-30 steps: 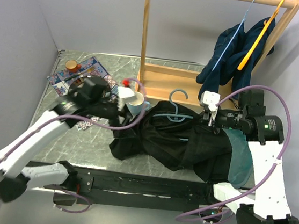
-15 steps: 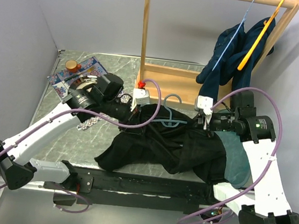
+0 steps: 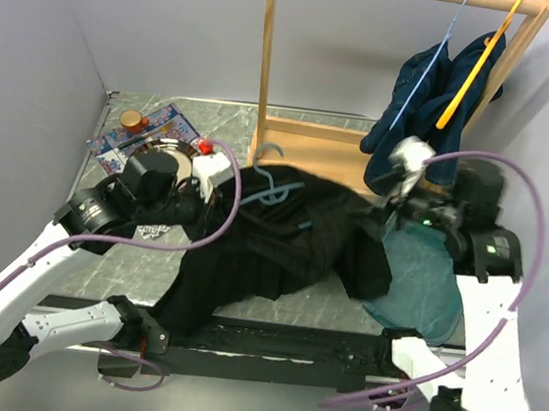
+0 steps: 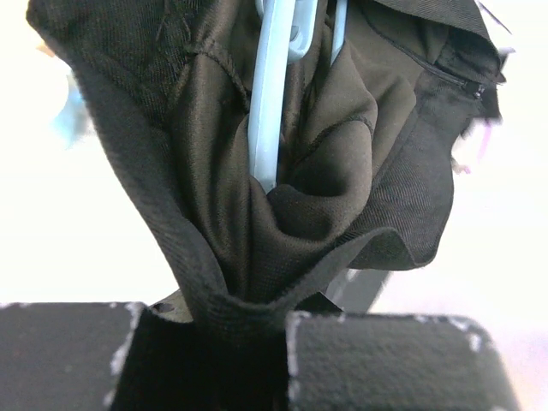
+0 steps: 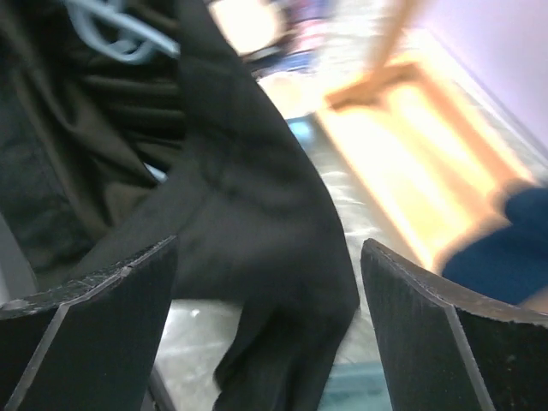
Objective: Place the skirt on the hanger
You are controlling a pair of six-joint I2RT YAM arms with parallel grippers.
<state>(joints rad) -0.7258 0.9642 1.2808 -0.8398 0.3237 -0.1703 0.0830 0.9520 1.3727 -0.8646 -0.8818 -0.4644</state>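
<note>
Black woven cloth is bunching between the pads of the left hand (image 4: pixel 229 330), which is pinching narrow on a thick fold of the skirt (image 3: pixel 290 247). The left wrist view shows the fold wedged deep between the fingers (image 4: pixel 77 355). The pale blue plastic hanger (image 3: pixel 275 184) is sitting just above that fold, half buried in the fabric, with its hook poking out toward the foot of the wooden rack (image 3: pixel 306 145) at the far edge of the bench (image 3: pixel 139 260).

The skirt is draping from the near edge, left of centre, up across the middle of the bench and trailing off to the right. It is looking limp and light, with no stiffness of its own. It is likely to sag, fold over itself and slide along the smooth hanger arm unless the waist is spread taut. The stitched edge is probably the best place to take hold, since it is thicker and less likely to slip than the loose body of the cloth.

Further right, the right hand (image 5: pixel 267 265) is hovering above the skirt's right part with its fingers spread wide and nothing between them. Beyond it, a teal cloth (image 3: pixel 430 278) is lying by the right edge, partly under the skirt.
</note>
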